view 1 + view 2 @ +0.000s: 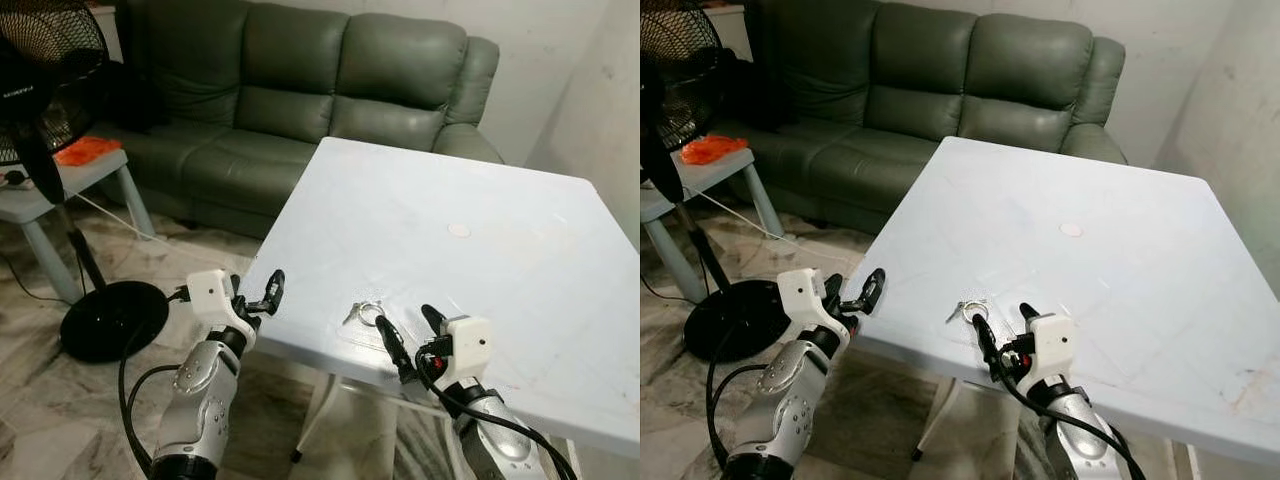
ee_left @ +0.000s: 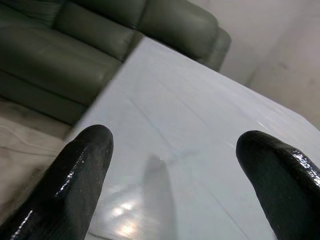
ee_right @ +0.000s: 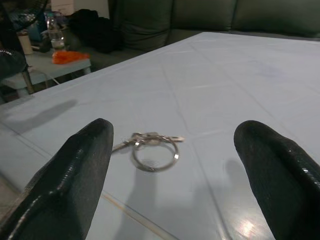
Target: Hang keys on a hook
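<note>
Keys [image 1: 364, 313] are lying flat near the table's [image 1: 520, 270] near edge, just beyond the wide-open right gripper [image 1: 410, 335]. Fingers closing on that thin ring are risking sliding it away. Blades are apparently pointing left, long axis running left-right. Left gripper [image 1: 262, 296] is hovering open at the table's left corner.

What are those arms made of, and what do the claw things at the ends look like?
Both arms are rounded silver shells with black joints, and loose black cables loop beside them. Each wrist carries a white boxy block. The left gripper and right gripper each have two long, glossy black fingers with rounded tips. A bit of red wiring shows at the right wrist.
</note>
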Controlling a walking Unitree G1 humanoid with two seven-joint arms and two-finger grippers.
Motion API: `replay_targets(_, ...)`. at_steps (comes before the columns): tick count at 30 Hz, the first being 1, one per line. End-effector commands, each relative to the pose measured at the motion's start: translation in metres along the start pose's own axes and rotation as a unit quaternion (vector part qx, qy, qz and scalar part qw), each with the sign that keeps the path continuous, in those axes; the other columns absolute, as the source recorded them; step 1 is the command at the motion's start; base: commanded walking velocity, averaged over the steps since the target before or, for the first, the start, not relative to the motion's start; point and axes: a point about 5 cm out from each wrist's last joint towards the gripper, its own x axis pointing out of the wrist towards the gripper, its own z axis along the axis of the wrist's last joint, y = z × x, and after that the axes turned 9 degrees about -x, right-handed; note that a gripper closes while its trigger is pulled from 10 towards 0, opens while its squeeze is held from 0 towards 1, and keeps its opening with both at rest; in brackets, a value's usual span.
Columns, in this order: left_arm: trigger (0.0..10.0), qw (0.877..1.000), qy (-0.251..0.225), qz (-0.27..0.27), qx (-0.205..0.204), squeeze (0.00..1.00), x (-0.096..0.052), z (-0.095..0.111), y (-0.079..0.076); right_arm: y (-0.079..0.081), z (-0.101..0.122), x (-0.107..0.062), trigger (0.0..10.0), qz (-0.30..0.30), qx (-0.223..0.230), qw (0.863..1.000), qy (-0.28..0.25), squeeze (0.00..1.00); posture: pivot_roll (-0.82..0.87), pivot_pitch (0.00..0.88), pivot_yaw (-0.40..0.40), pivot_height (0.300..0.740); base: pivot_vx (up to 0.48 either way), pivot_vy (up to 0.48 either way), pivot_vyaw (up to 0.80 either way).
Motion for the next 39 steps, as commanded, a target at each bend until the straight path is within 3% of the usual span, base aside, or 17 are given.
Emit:
replay_targets(1, 10.0, 1.0, 0.006, -0.015, 0.017, 0.0, -0.001, -0.001, -0.005, -0.006, 0.002, 0.003, 10.0, -0.008, -0.006, 1.0, 0.004, 0.0, 0.01, 0.0, -0.06, 0.74, 0.0, 0.0, 0.0)
replay_targets(7, 10.0, 0.999, 0.023, -0.038, 0.029, 0.0, -0.007, -0.01, -0.015, -0.018, 0.003, 0.015, 10.0, -0.011, -0.037, 0.999, 0.026, 0.0, 0.01, 0.0, -0.056, 0.74, 0.0, 0.0, 0.0)
replay_targets(11, 10.0, 0.998, 0.027, -0.04, 0.029, 0.0, -0.01, -0.013, -0.02, -0.028, 0.012, 0.032, 10.0, -0.011, -0.057, 0.998, 0.025, 0.0, 0.01, 0.007, -0.057, 0.74, 0.0, 0.0, 0.0)
replay_targets(14, 10.0, 0.998, 0.029, -0.044, 0.029, 0.0, -0.014, -0.013, -0.024, -0.028, 0.025, 0.049, 10.0, 0.014, -0.072, 0.997, 0.009, 0.0, 0.02, 0.039, -0.059, 0.74, 0.0, 0.0, 0.0)
replay_targets(21, 10.0, 0.997, 0.038, -0.049, 0.041, 0.0, -0.026, -0.015, -0.03, -0.017, 0.033, 0.07, 10.0, 0.061, -0.098, 0.993, 0.01, 0.0, 0.04, 0.096, -0.07, 0.74, 0.0, 0.0, 0.0)
replay_targets(39, 10.0, 0.997, 0.059, -0.034, 0.032, 0.0, -0.051, -0.019, -0.037, -0.002, 0.014, 0.065, 10.0, 0.165, -0.112, 0.976, 0.09, 0.0, 0.07, 0.169, -0.108, 0.74, 0.0, 0.0, 0.0)
